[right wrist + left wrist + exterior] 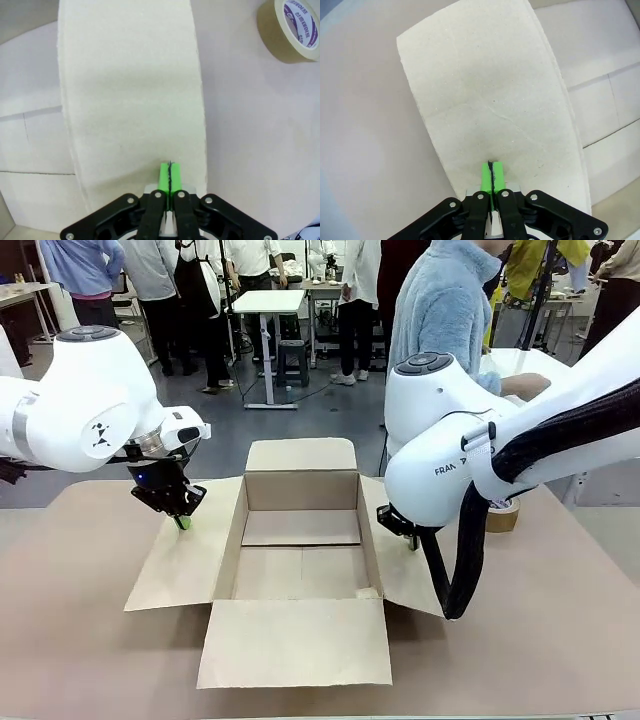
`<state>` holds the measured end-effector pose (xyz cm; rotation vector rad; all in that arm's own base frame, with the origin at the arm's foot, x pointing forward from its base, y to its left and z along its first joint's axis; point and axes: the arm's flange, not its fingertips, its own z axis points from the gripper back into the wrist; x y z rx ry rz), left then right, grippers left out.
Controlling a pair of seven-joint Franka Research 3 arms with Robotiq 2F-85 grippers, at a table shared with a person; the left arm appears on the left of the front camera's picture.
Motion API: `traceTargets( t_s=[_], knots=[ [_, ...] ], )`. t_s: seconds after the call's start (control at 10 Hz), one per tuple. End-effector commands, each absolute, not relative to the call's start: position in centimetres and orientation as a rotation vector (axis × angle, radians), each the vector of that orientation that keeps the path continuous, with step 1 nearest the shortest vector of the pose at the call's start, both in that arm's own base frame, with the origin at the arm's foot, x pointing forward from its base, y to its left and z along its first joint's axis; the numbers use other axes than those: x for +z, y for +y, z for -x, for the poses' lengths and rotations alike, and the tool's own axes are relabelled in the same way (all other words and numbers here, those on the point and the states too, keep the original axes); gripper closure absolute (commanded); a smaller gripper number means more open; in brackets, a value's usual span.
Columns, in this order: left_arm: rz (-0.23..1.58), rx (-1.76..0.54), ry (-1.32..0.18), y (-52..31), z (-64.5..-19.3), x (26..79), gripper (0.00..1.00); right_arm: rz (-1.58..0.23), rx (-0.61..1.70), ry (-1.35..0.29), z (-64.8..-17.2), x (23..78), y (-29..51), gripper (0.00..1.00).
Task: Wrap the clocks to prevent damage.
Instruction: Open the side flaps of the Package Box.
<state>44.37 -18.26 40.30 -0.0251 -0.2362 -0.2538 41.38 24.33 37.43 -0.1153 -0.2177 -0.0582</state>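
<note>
We've got left gripper point(181, 523) and right gripper point(170, 176) pinched closed, empty, tips pinning box point(300, 490) flaps point(490, 100) flat, likely holding it open. We can't tell if clocks sit under person's hand point(525, 387) beyond box.

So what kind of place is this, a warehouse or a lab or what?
Probably a robotics lab or shared workshop rather than a warehouse. A white left arm and right arm reach over a table with an open cardboard box, and behind it people stand among small worktables.
</note>
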Motion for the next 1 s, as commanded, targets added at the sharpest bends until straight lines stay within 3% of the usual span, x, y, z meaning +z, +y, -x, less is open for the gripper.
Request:
traceTargets(
  t_s=[0.0, 0.9],
  knots=[
    [-0.016, -0.288, -0.254, -18.2, -44.0, 40.2, 0.99, 0.120, -0.063, -0.209, -41.3, 37.2, 24.3, 0.99],
    [0.011, -0.271, -0.213, -18.4, -44.4, 39.1, 0.99, 0.120, -0.063, -0.209, -41.3, 37.2, 24.3, 0.99]
  ],
)
